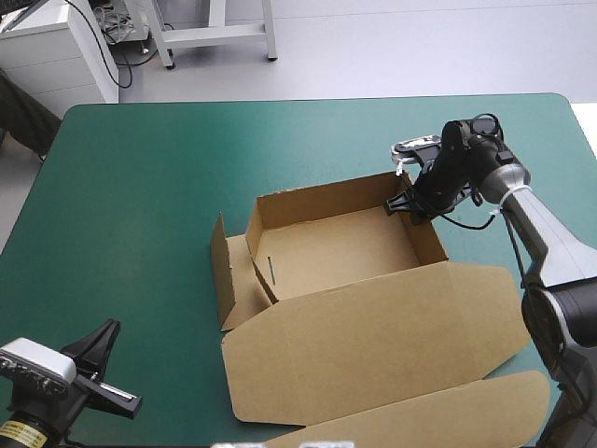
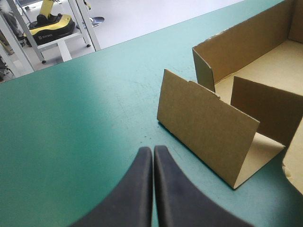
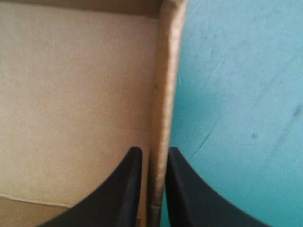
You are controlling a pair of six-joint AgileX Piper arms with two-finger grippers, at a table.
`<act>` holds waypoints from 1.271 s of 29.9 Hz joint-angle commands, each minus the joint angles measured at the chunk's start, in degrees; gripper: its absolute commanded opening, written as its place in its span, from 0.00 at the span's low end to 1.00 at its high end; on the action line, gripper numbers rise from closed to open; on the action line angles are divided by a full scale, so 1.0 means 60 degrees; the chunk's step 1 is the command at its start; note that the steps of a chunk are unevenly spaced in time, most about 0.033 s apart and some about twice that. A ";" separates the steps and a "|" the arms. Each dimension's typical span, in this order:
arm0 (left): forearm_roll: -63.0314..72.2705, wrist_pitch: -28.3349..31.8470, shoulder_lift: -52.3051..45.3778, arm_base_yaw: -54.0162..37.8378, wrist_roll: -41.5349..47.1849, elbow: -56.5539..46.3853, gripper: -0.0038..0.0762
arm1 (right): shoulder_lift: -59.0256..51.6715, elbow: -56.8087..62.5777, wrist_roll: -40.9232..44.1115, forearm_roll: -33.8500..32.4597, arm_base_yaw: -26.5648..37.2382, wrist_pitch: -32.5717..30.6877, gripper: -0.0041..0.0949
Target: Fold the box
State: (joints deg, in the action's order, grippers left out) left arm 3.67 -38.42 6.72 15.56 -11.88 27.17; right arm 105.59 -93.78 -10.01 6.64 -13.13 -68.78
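High view: the box (image 1: pixel 345 252) sits mid-table as an open tray, lid flat toward 6 o'clock, with the right gripper (image 1: pixel 403 203) at its 2 o'clock corner. Left wrist view: the left gripper (image 2: pixel 152 151) is pressed together, box (image 2: pixel 203 123) ahead around 1 o'clock. Right wrist view: fingers (image 3: pixel 130 184) astride the box (image 3: pixel 71 94) wall.

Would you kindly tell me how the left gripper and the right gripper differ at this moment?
The left gripper is shut on nothing, its fingers meeting. The right gripper is slightly open, with the tray's right wall between its fingers. The left gripper is apart from the box, over bare teal-green cover; the right gripper is at the tray's far right corner. Both have black fingers.
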 commanded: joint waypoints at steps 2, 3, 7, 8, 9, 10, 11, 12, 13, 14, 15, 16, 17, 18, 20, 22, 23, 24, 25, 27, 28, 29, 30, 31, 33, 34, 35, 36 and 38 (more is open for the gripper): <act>0.0068 0.0664 0.0149 0.0000 0.0077 0.0217 0.04 | -0.0428 -0.1228 -0.0065 0.0097 -0.0016 -0.0513 0.43; 0.0068 0.0636 0.0149 0.0000 0.0077 0.0217 0.04 | -0.0452 -0.1415 -0.0003 0.0097 -0.0016 -0.0513 0.46; 0.0068 0.0626 0.0149 0.0000 0.0077 0.0217 0.04 | -0.0935 -0.2054 0.0018 0.0142 -0.0016 -0.0513 0.48; 0.0068 0.0626 0.0149 0.0000 0.0077 0.0217 0.04 | -0.1096 -0.2096 0.0039 0.0142 -0.0016 -0.0513 0.48; 0.0068 0.0607 0.0149 0.0000 0.0077 0.0217 0.04 | -0.1263 -0.2116 0.0108 0.0123 -0.0016 -0.0513 0.48; 0.0068 0.0588 0.0149 0.0000 0.0077 0.0217 0.04 | -0.1536 -0.2116 0.0191 0.0099 -0.0016 -0.0513 0.48; 0.0068 0.0586 0.0149 0.0000 0.0077 0.0217 0.04 | -0.1715 -0.2116 0.0192 0.0099 -0.0016 -0.0513 0.48; 0.0068 0.0586 0.0149 0.0000 0.0077 0.0217 0.04 | -0.1925 -0.2116 0.0192 0.0099 -0.0016 -0.0513 0.48; 0.0068 0.0586 0.0149 0.0000 0.0077 0.0217 0.04 | -0.2116 -0.2116 0.0192 0.0099 -0.0016 -0.0513 0.48; 0.0068 0.0586 0.0149 0.0000 0.0077 0.0217 0.04 | -0.2282 -0.2116 0.0192 0.0099 -0.0016 -0.0513 0.48; 0.0068 0.0586 0.0149 0.0000 0.0077 0.0217 0.04 | -0.2417 -0.2116 0.0192 0.0099 -0.0016 -0.0513 0.48; 0.0068 0.0586 0.0149 0.0000 0.0077 0.0217 0.04 | -0.2499 -0.2116 0.0174 0.0099 -0.0016 -0.0513 0.48; 0.0041 0.0586 0.0149 0.0000 0.0077 0.0217 0.04 | -0.2518 -0.2116 0.0151 0.0076 -0.0016 -0.0513 0.48; 0.0049 0.0570 0.0149 0.0000 0.0077 0.0217 0.04 | -0.2518 -0.2116 0.0151 0.0057 -0.0016 -0.0513 0.48; 0.0049 0.0570 0.0149 0.0000 0.0077 0.0217 0.04 | -0.2500 -0.2051 0.0151 0.0010 -0.0016 -0.0513 0.48; 0.0049 0.0570 0.0149 0.0000 0.0077 0.0217 0.04 | -0.2398 -0.1808 -0.0003 -0.0034 -0.0016 -0.0513 0.48; 0.0049 0.0570 0.0149 0.0000 0.0077 0.0217 0.04 | -0.2333 -0.1678 -0.0109 -0.0037 -0.0016 -0.0513 0.48; 0.0067 0.0570 0.0149 0.0000 0.0077 0.0217 0.04 | -0.2244 -0.1470 -0.0205 -0.0051 -0.0016 -0.0513 0.48; 0.0067 0.0570 0.0149 0.0000 0.0077 0.0217 0.04 | -0.2141 -0.1277 -0.0319 -0.0051 -0.0016 -0.0513 0.48; 0.0067 0.0570 0.0149 0.0000 0.0077 0.0217 0.04 | -0.1898 -0.0914 -0.0507 -0.0051 -0.0016 -0.0513 0.48; 0.0067 0.0588 0.0149 0.0000 0.0077 0.0217 0.04 | -0.1748 -0.0742 -0.0542 -0.0051 -0.0016 -0.0513 0.48; 0.0067 0.0588 0.0149 0.0000 0.0077 0.0217 0.04 | -0.1580 -0.0607 -0.0542 -0.0034 -0.0016 -0.0513 0.48; 0.0084 0.0588 0.0149 0.0000 0.0077 0.0217 0.04 | -0.1441 -0.0523 -0.0542 -0.0006 -0.0016 -0.0513 0.48; 0.0084 0.0588 0.0149 0.0000 0.0077 0.0217 0.04 | -0.1293 -0.0463 -0.0542 -0.0006 -0.0016 -0.0513 0.48; 0.0084 0.0588 0.0149 0.0000 0.0077 0.0217 0.04 | -0.0895 -0.0377 -0.0542 0.0018 -0.0016 -0.0513 0.48; 0.0084 0.0588 0.0149 0.0000 0.0077 0.0217 0.04 | -0.0680 -0.0377 -0.0542 0.0018 -0.0016 -0.0513 0.48; 0.0102 0.0588 0.0149 0.0000 0.0077 0.0217 0.04 | -0.0476 -0.0377 -0.0542 0.0058 -0.0016 -0.0513 0.48; 0.0102 0.0588 0.0149 0.0000 0.0077 0.0217 0.04 | -0.0317 -0.0377 -0.0542 0.0059 -0.0016 -0.0513 0.48; 0.0102 0.0588 0.0149 0.0000 0.0077 0.0217 0.04 | 0.0081 -0.0377 -0.0542 0.0101 -0.0016 -0.0513 0.48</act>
State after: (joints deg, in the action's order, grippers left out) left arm 3.50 -39.03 6.72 15.56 -11.72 27.17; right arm 106.25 -94.70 -12.64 6.64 -13.16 -70.91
